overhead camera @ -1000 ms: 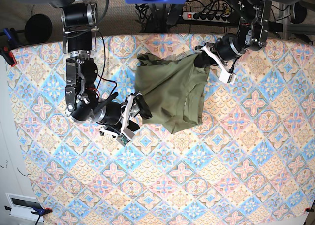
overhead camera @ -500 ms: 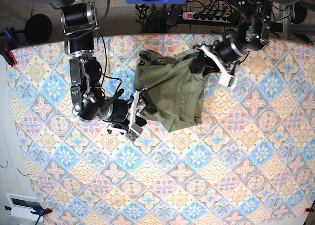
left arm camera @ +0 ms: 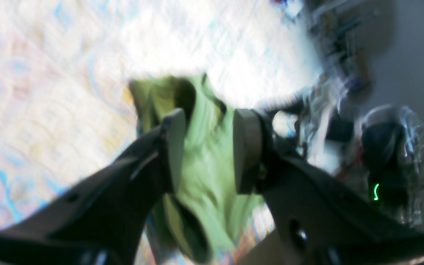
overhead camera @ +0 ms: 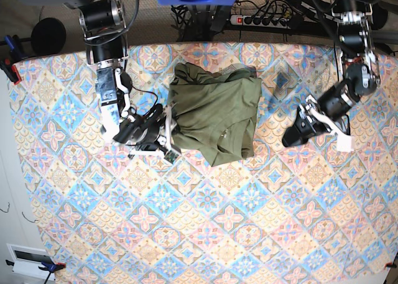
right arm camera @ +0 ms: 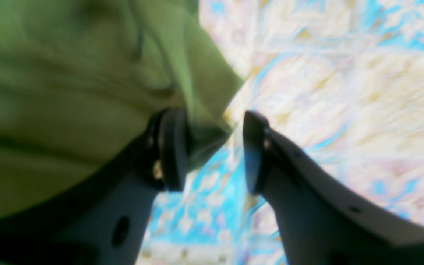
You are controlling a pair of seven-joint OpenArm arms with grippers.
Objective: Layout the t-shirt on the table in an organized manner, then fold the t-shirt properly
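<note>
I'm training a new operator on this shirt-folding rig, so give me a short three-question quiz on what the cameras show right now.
1. True or false: the t-shirt lies spread flat, both sleeves out.
2. Which gripper is beside the shirt's edge? A) left gripper B) right gripper
3. Fill in: the left gripper is over bare ____, apart from the shirt.

Key
1. False: it lies bunched in a compact heap, no sleeves laid out.
2. B: its jaws stand apart at the shirt's edge; no firm grip shows.
3. table; its jaws stand open.
</note>
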